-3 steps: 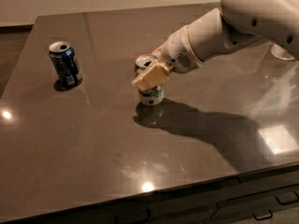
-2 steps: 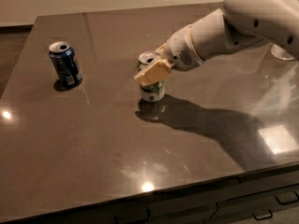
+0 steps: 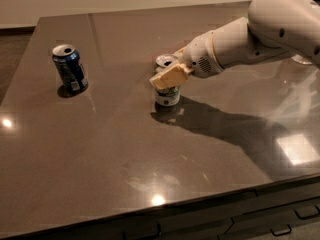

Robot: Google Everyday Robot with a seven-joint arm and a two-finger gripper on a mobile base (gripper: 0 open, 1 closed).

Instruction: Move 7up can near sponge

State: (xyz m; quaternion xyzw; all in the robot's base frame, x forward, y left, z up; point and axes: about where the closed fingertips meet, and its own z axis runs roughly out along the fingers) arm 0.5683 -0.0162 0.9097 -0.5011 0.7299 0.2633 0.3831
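Note:
The 7up can (image 3: 168, 95), white and green with a silver top, stands near the middle of the dark table (image 3: 100, 154). My gripper (image 3: 167, 70) comes in from the right on the white arm (image 3: 240, 39) and is opening around the upper part of the can. One tan finger (image 3: 169, 77) crosses the can's front, and the other sits behind it. The can's lower half shows below the finger. The sponge is out of view.
A dark blue can (image 3: 70, 69) stands upright at the left of the table. The table's front edge (image 3: 165, 209) runs along the bottom, with drawers below it. A wall runs behind the table's far edge.
The gripper and the 7up can have shifted a little to the right and away together. The blue can has not moved.

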